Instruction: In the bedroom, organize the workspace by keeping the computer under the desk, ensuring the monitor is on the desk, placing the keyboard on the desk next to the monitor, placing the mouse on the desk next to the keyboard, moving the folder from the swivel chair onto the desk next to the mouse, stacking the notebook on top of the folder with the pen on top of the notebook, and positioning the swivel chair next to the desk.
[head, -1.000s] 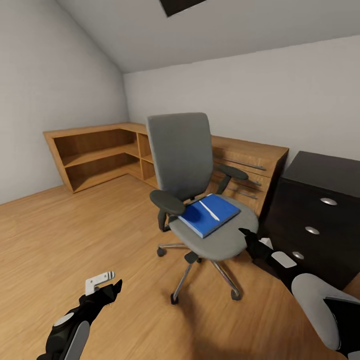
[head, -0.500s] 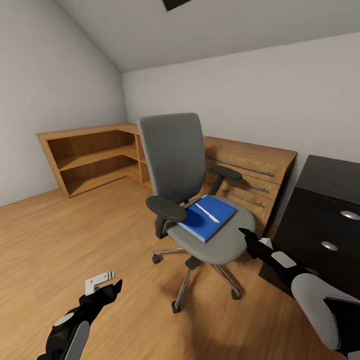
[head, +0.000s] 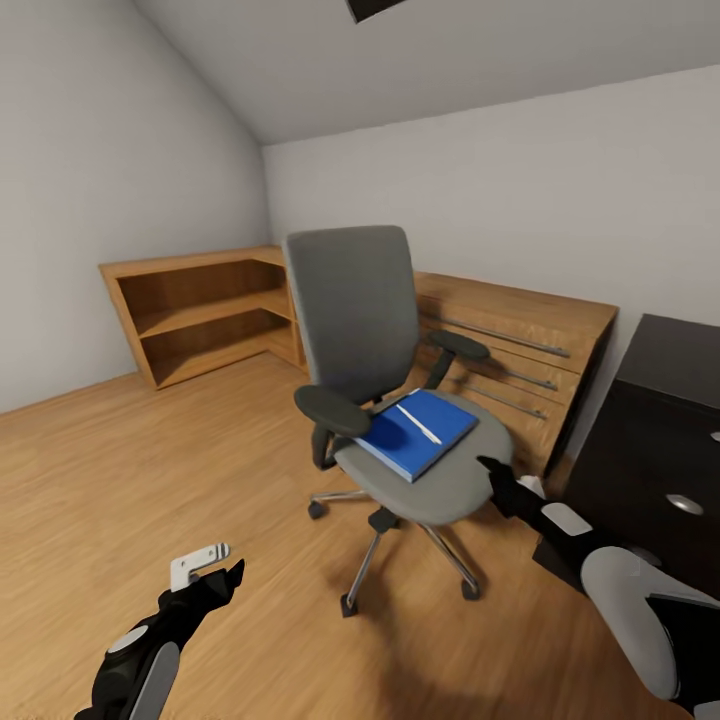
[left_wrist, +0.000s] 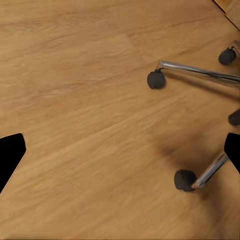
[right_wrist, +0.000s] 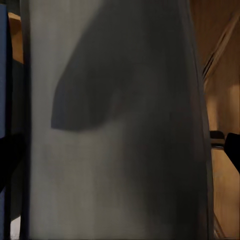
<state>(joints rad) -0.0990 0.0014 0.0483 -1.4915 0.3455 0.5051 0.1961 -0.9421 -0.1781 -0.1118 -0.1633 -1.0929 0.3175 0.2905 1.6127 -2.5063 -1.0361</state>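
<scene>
So the swivel chair (head: 395, 400) sits mid-room on the wood floor (head: 150, 470), in front of a light wooden dresser (head: 510, 350). The blue folder (head: 415, 432) lies flat on its seat with the pen (head: 418, 423) resting on top. The right gripper (head: 490, 470) is right at the seat's front edge; can't tell if its fingers are apart or together. The left gripper (head: 225, 575) hangs low over bare floor, well apart from the chair, fingers spread. The black drawer unit (head: 660, 440) is at the right.

I see swivel chair (head: 385, 370) centre, folder (head: 415, 433) with pen (head: 418, 424) on seat; my right gripper (head: 492, 472) at 4 o'clock by seat edge, desk (head: 655, 440) at 3.
</scene>
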